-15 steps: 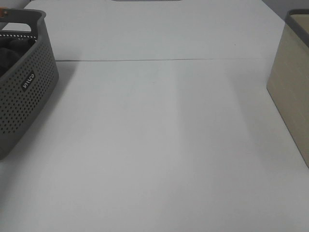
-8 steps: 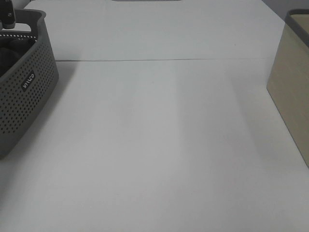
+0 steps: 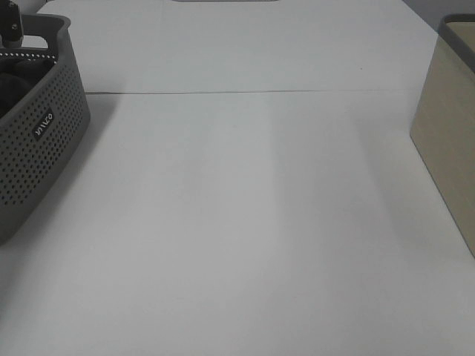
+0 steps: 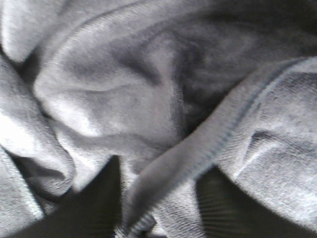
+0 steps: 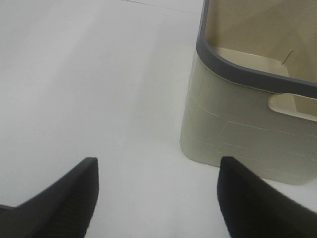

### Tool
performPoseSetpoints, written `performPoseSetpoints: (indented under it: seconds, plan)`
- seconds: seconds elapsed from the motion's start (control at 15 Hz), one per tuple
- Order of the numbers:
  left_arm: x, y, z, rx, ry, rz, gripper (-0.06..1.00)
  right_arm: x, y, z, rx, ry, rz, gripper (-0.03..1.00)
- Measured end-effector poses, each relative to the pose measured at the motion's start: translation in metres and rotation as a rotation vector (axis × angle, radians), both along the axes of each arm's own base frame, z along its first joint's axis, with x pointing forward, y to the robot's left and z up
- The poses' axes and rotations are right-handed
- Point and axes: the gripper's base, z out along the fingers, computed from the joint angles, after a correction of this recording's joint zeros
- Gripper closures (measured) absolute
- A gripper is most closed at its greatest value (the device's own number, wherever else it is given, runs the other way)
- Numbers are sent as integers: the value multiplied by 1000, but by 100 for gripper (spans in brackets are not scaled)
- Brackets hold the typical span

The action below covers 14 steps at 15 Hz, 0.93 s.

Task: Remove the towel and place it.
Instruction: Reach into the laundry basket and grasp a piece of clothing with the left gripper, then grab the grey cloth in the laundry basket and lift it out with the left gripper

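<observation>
The dark grey towel lies crumpled and fills the left wrist view. In the exterior high view only a dark bit of the towel shows inside the grey perforated basket at the far left. My left gripper is down in the basket, its two fingers closed in on a hemmed fold of the towel that runs between them. Only a black part of the left arm shows above the basket rim. My right gripper is open and empty above the white table, beside the beige bin.
A beige bin with a dark grey rim stands at the table's right edge; in the right wrist view the beige bin looks empty. The white table spans the space between basket and bin, with a seam across its far part.
The left arm has come into view over the basket's far rim and shifted slightly. The basket, the bin and the right gripper have not moved.
</observation>
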Motion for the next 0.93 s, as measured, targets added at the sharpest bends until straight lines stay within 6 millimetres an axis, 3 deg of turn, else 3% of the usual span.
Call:
performPoseSetpoints:
  seconds: [0.13, 0.2, 0.53, 0.67, 0.8, 0.93]
  plan:
    - [-3, -2, -1, -29, 29, 33, 78, 0, 0, 0, 0, 0, 0, 30]
    - [-4, -2, -2, -45, 37, 60, 82, 0, 0, 0, 0, 0, 0, 30]
    - [-4, -3, -2, -74, 23, 130, 85, 0, 0, 0, 0, 0, 0, 30]
    - [-4, -3, -2, -74, 22, 129, 94, 0, 0, 0, 0, 0, 0, 30]
    - [-6, -4, 6, -72, 7, 133, 94, 0, 0, 0, 0, 0, 0, 30]
    - [-12, -9, 28, -75, -32, 148, 94, 0, 0, 0, 0, 0, 0, 30]
